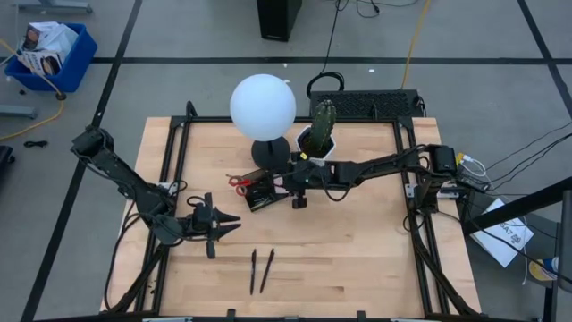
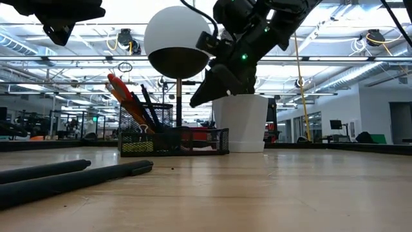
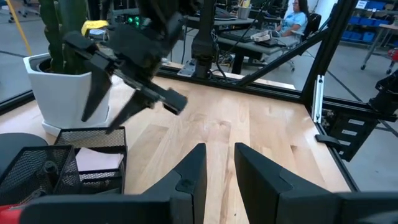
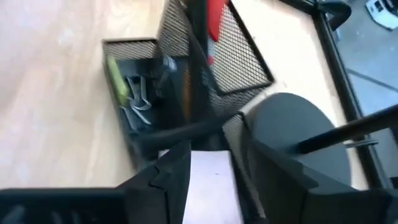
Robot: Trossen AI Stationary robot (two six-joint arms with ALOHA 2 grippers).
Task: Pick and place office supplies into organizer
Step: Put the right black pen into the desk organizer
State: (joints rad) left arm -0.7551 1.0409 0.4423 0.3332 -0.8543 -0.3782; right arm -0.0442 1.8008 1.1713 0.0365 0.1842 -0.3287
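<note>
The black mesh organizer point(image 1: 259, 192) point(image 2: 174, 140) point(image 3: 93, 140) point(image 4: 134, 46) stands near the lamp base. Red-handled scissors point(image 1: 238, 182) point(image 2: 119, 87) point(image 4: 217, 18) and dark pens point(image 2: 149, 106) stick up out of its taller cup. A pink pad point(image 3: 98, 160) point(image 4: 211, 186) lies in a low compartment, and small clips point(image 4: 140, 106) lie in another. Two black pens point(image 1: 260, 270) point(image 2: 71, 174) lie side by side on the near table. My right gripper point(image 1: 298, 195) point(image 2: 209, 90) point(image 3: 102, 118) point(image 4: 214, 162) hovers open and empty above the organizer's right end. My left gripper point(image 1: 234, 223) point(image 3: 219, 155) is open and empty, left of the pens, pointing toward the organizer.
A lamp with a white globe point(image 1: 263, 105) point(image 2: 177, 42) on a black round base point(image 1: 271, 152) stands just behind the organizer. The white cactus pot point(image 1: 317, 136) point(image 2: 239, 122) point(image 3: 59, 87) is to its right. Bare wood lies near and right. A seated person point(image 3: 297, 15) shows far beyond the table.
</note>
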